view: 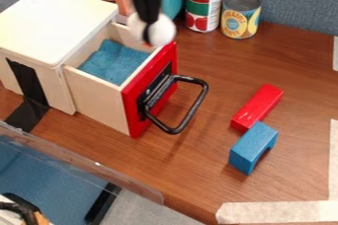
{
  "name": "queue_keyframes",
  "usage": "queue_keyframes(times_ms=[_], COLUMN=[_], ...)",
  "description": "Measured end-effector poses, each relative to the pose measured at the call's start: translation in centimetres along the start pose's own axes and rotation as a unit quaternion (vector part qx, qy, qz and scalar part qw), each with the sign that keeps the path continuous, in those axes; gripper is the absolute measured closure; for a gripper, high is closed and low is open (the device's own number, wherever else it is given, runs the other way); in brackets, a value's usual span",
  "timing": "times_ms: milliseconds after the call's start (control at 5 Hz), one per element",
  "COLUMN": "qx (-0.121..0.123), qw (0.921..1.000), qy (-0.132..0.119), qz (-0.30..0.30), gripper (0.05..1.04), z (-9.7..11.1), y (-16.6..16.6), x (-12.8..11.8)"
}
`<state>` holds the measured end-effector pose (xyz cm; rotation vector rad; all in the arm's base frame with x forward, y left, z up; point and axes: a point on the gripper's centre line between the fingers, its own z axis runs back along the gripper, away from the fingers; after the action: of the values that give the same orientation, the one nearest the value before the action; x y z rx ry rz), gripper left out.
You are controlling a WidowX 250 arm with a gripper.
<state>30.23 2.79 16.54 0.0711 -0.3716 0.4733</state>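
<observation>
Hanging at the far corner of the open drawer (99,98), claw (147,33) looks clamped on a white ball (161,31), or something near enough to round. Dark finger crosses the ball's front, so can't make out the full contact. Grip comes from above, which leaves the ball's lower part sticking out under the claw. Drawer sits below the claw, pulled out from the white cabinet (53,24), so its top is exposed. Blue cloth (113,61) lies inside, just below and left of the claw; my read is it's padding. Red front (132,113) with black handle (191,115) faces away from the cabinet, below and right of the claw, so there's something to pull on. Black tape (26,83) runs down the cabinet side onto the wood table (218,165), probably to anchor it. Tall can (203,3) and short can (240,16) stand upright right of the claw, off the drawer's line of travel. Red block (257,106) lies flat, well below and right of the claw; blue arch block (253,147) is at its near end, standing upright, probably just parked.
</observation>
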Motion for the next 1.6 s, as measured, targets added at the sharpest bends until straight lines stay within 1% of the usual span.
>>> queue_keyframes(times_ms=[200, 400, 600, 800, 1000, 1200, 1400, 1600], qx=[-0.022, -0.039, -0.045, -0.040, -0.038, -0.057, -0.046, -0.034], qw=[0.9991, 0.9959, 0.9933, 0.9893, 0.9894, 0.9888, 0.9898, 0.9912], qy=[0.000, -0.002, 0.009, 0.021, 0.016, 0.017, 0.024, 0.026], qz=[-0.037, -0.082, -0.106, -0.139, -0.139, -0.137, -0.133, -0.125], gripper=[1.035, 1.035, 1.035, 1.035, 1.035, 1.035, 1.014, 0.870], z=[0.7, 1.3, -1.4, -6.1, -8.7, -8.7, -10.4, -11.3], y=[-3.5, -5.3, -6.8, -9.6, -11.6, -11.9, -11.7, -11.9], x=[-0.6, -1.0, -0.9, -0.8, 0.5, 1.5, 2.1, 2.3])
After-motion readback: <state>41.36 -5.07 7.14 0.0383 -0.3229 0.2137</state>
